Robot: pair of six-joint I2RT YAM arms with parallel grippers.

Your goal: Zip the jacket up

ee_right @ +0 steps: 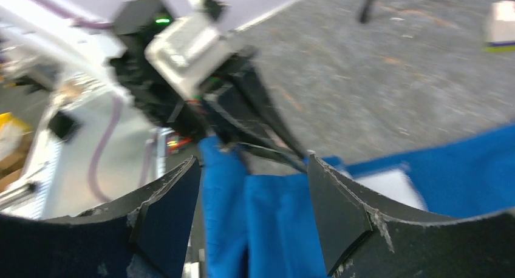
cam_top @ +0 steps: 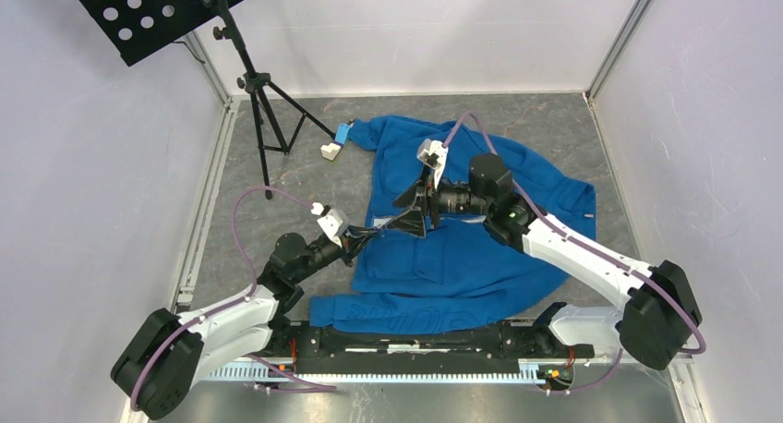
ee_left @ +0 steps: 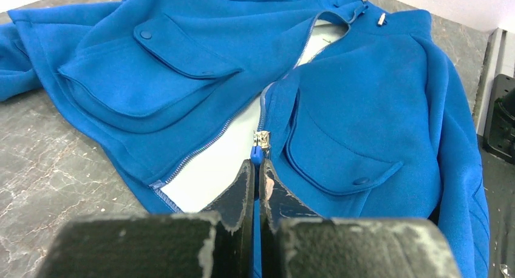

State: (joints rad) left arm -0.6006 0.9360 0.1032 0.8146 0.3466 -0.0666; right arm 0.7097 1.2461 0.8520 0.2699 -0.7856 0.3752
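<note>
The bright blue jacket (cam_top: 462, 247) lies face up on the grey table, its front open and the pale lining showing. In the left wrist view the jacket (ee_left: 364, 90) shows both flap pockets and the silvery zipper slider (ee_left: 262, 138) with a blue pull, on the right-hand zipper edge. My left gripper (ee_left: 257, 166) is shut on the blue front edge just below that slider (cam_top: 392, 222); it also shows in the top view. My right gripper (cam_top: 420, 201) is open and hovers over the same spot, facing the left gripper. In the right wrist view its jaws (ee_right: 252, 169) stand wide apart around raised blue fabric (ee_right: 267, 229), touching nothing.
A black tripod stand (cam_top: 263, 100) with a perforated black plate (cam_top: 138, 7) stands at the back left. A small white and blue object (cam_top: 334, 144) lies by the jacket's far sleeve. White walls enclose the table. The arm mount rail (cam_top: 415, 335) runs along the near edge.
</note>
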